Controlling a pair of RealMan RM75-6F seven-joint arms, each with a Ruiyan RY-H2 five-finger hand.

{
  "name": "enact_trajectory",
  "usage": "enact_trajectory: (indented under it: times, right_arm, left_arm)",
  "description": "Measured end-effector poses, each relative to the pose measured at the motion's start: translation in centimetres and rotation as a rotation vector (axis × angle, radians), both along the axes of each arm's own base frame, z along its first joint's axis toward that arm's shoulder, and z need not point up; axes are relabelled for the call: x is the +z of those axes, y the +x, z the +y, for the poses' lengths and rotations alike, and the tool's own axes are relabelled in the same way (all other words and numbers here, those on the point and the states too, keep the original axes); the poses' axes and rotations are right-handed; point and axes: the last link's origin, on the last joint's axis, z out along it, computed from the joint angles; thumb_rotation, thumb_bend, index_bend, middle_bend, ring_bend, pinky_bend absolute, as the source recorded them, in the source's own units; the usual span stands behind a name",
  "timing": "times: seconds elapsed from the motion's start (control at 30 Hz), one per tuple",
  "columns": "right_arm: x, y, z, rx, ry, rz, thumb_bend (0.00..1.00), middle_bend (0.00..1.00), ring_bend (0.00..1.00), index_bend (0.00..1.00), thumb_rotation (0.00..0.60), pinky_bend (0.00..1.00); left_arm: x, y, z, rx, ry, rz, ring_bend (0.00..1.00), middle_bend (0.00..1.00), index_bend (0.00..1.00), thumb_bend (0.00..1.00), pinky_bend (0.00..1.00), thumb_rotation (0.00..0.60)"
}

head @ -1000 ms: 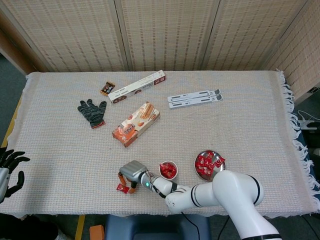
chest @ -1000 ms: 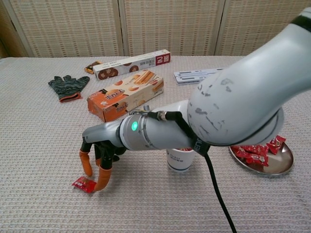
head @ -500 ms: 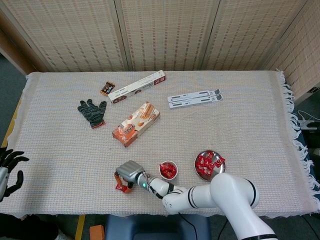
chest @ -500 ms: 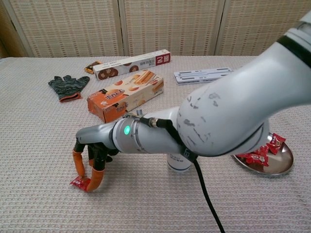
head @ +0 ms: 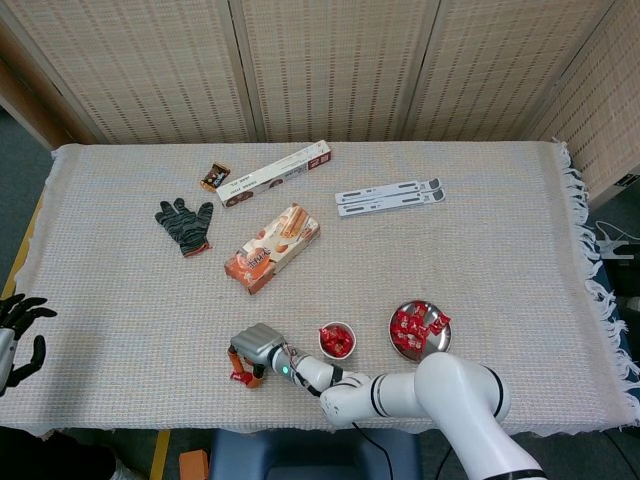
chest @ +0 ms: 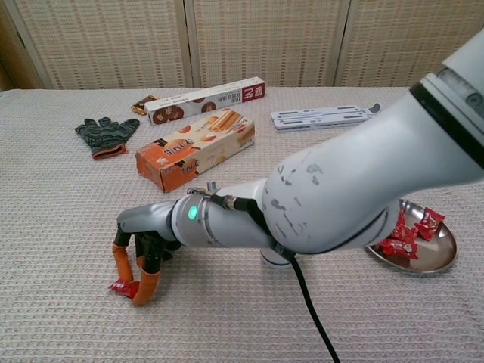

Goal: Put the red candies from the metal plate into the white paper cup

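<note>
A stray red candy (head: pixel 240 377) (chest: pixel 123 287) lies on the cloth left of the white paper cup (head: pixel 337 341), which holds red candies. My right hand (head: pixel 252 352) (chest: pixel 141 255) reaches down over it, its orange-tipped fingers (chest: pixel 145 285) curled and pinching the candy against the cloth. In the chest view my right forearm hides most of the cup. The metal plate (head: pixel 402 346) (chest: pixel 439 259) right of the cup carries several red candies (head: pixel 415 323) (chest: pixel 405 237). My left hand (head: pixel 18 334) hangs off the table's left edge, fingers spread, holding nothing.
An orange biscuit box (head: pixel 272 248) (chest: pixel 195 148), a long white box (head: pixel 275 172), a dark glove (head: pixel 184 224) (chest: pixel 104 133), a small wrapped snack (head: pixel 215 177) and a white folding stand (head: pixel 388 196) lie across the far half of the table.
My right hand slid slightly left and lower at the stray candy, and its fingers stayed about as open as before. The left hand barely moved.
</note>
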Motion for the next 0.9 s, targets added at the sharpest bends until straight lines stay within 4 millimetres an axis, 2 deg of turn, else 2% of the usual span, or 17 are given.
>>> enact_trajectory:
  times: [0.3, 0.5, 0.73, 0.9]
  right_arm:
    - [0.2, 0.1, 0.1, 0.019, -0.027, -0.025, 0.12, 0.92, 0.82, 0.63, 0.600, 1.00]
    - [0.3, 0.0, 0.1, 0.036, -0.042, -0.024, 0.20, 0.92, 0.82, 0.65, 0.600, 1.00]
    - [0.4, -0.3, 0.0, 0.067, -0.083, -0.019, 0.21, 0.92, 0.82, 0.64, 0.600, 1.00]
    - [1.4, 0.2, -0.1, 0.074, -0.109, -0.060, 0.21, 0.92, 0.82, 0.64, 0.600, 1.00]
  left_arm:
    - [-0.1, -0.4, 0.9, 0.002, -0.002, 0.000, 0.09, 0.18, 0.31, 0.62, 0.30, 0.600]
    - [-0.2, -0.6, 1.3, 0.002, -0.002, 0.000, 0.09, 0.18, 0.31, 0.62, 0.30, 0.600]
    - [-0.2, -1.2, 2.6, 0.007, 0.002, 0.002, 0.09, 0.18, 0.31, 0.62, 0.30, 0.600]
    - [-0.3, -1.6, 3.3, 0.008, 0.002, 0.002, 0.09, 0.18, 0.31, 0.62, 0.30, 0.600]
